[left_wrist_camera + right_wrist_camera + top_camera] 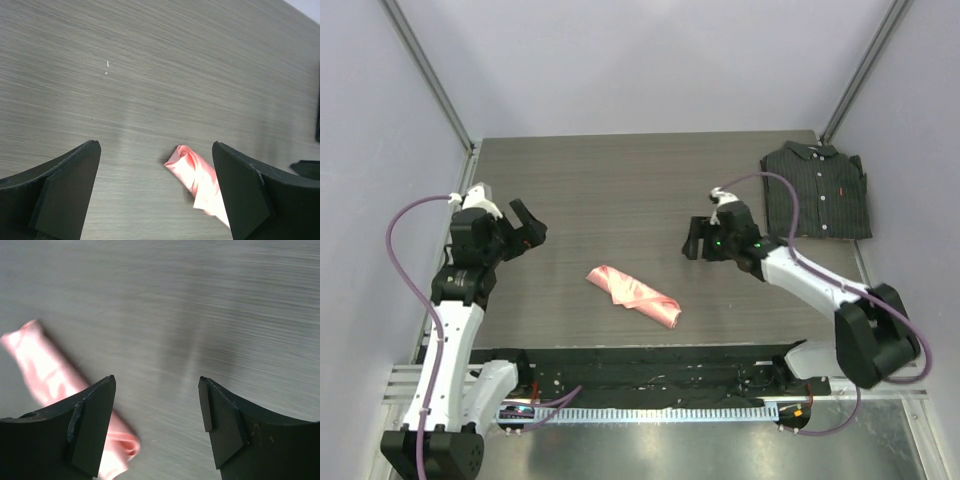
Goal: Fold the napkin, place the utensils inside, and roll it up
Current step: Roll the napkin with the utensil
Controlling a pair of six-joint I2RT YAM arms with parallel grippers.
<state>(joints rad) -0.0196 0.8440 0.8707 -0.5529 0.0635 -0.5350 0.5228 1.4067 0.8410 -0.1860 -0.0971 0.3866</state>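
Note:
The salmon-pink napkin (634,295) lies rolled into a short tube near the front middle of the table. It also shows in the left wrist view (196,177) and in the right wrist view (47,372). The fork is hidden; I cannot see it in any view. My left gripper (530,229) is open and empty, raised above the table to the left of the roll. My right gripper (696,241) is open and empty, raised to the right of and behind the roll. Neither gripper touches the napkin.
A dark pinstriped folded shirt (817,190) lies at the back right corner of the table. Metal frame posts stand at the back corners. A black strip with cables (650,372) runs along the near edge.

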